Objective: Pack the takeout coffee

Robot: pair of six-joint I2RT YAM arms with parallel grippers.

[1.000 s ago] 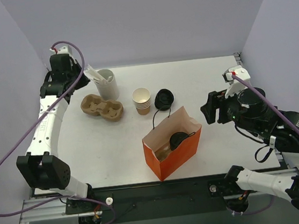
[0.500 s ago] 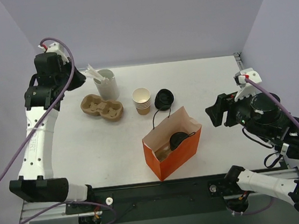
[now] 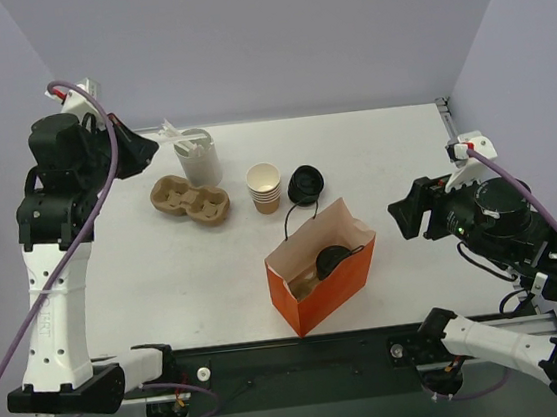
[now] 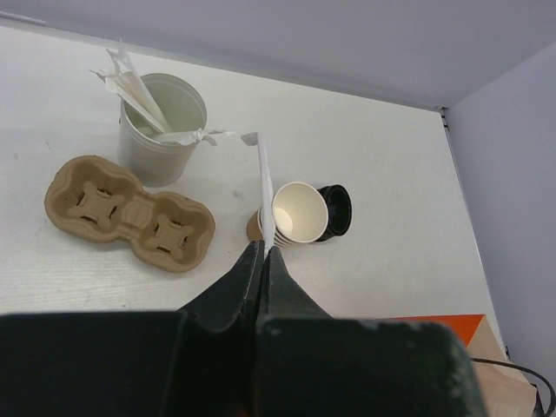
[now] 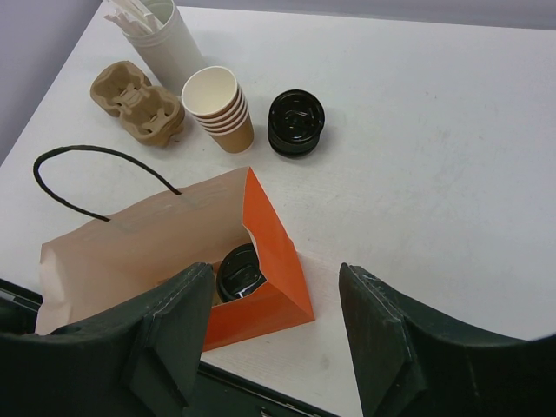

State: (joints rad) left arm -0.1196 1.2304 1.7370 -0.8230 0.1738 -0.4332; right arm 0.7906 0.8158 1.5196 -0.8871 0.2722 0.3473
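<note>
- Only the black lid of the takeout coffee (image 5: 239, 271) shows. The orange bag (image 5: 276, 261) hides the cup part.
- The low end of the white paper stick (image 4: 263, 187) is tucked out of sight between the pinched tips of the left gripper (image 4: 263, 252).
- The left wrist picture cuts off most of the bag.
- The top picture's edge cuts off the right arm (image 3: 550, 248).

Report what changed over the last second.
The left claw, shut on a thin white wrapped stick, rose and swung left, away from the grey container. The right claw, open and empty, drew back to the right. The orange bag with the takeout coffee inside, the cup stack, the black lids and the cardboard carrier stayed put.
</note>
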